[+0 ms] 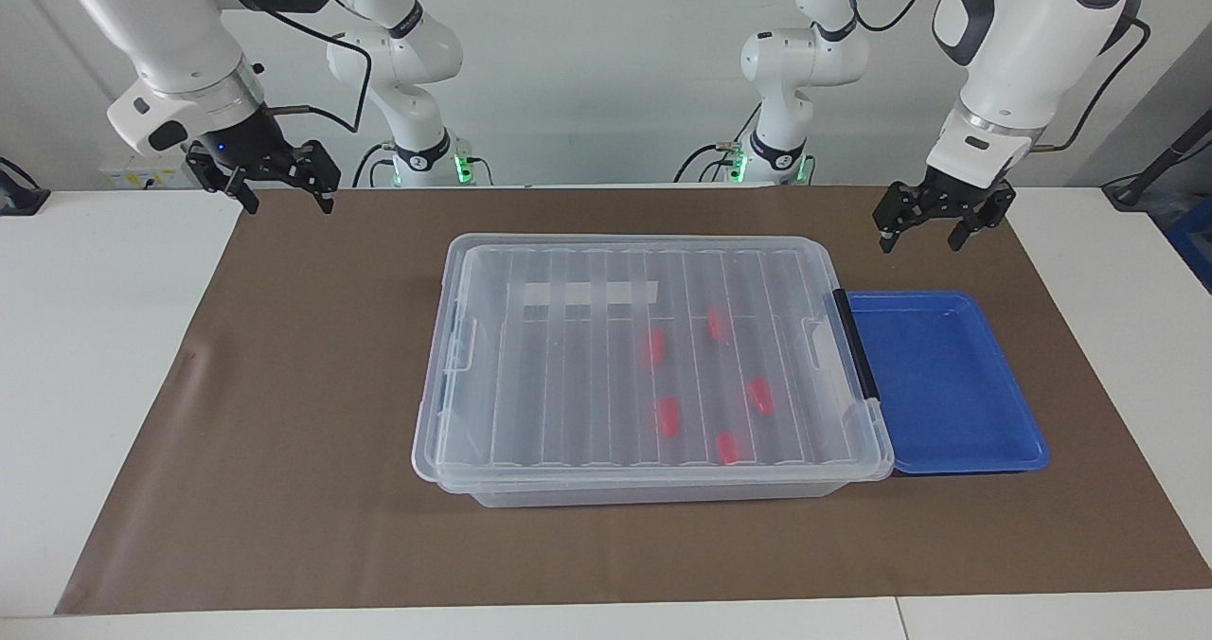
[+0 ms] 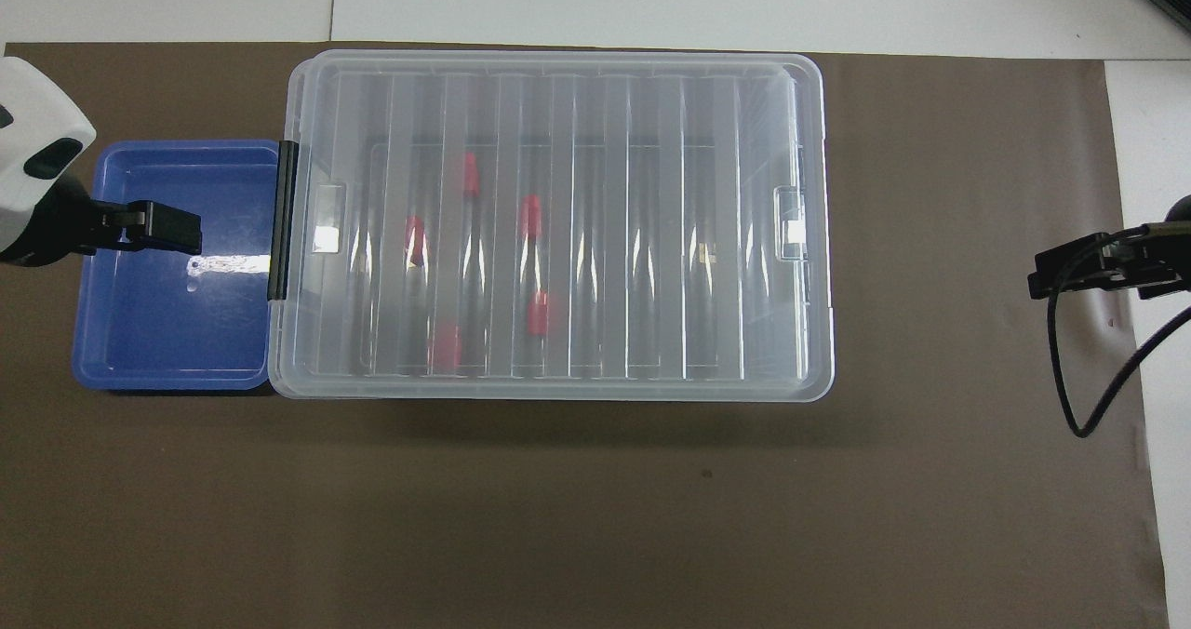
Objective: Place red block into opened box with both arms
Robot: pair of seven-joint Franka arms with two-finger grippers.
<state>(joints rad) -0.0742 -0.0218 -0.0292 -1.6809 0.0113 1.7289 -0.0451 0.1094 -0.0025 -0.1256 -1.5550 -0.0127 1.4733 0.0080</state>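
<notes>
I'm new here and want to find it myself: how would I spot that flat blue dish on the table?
Find the big clear box with the ribbed lid in the middle of the brown mat. The blue tray sits against the box's end with the black handle, toward the left arm's end. It is the only blue, shallow, uncovered container, and nothing lies in it.

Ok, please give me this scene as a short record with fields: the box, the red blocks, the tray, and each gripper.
box: clear box on the brown mat, ribbed lid on it
red blocks: five red blocks seen through the lid, inside the box
tray: blue tray beside the box, toward the left arm's end
left gripper: left gripper open, holds nothing, raised near the tray
right gripper: right gripper open, holds nothing, raised over the mat's edge
</notes>
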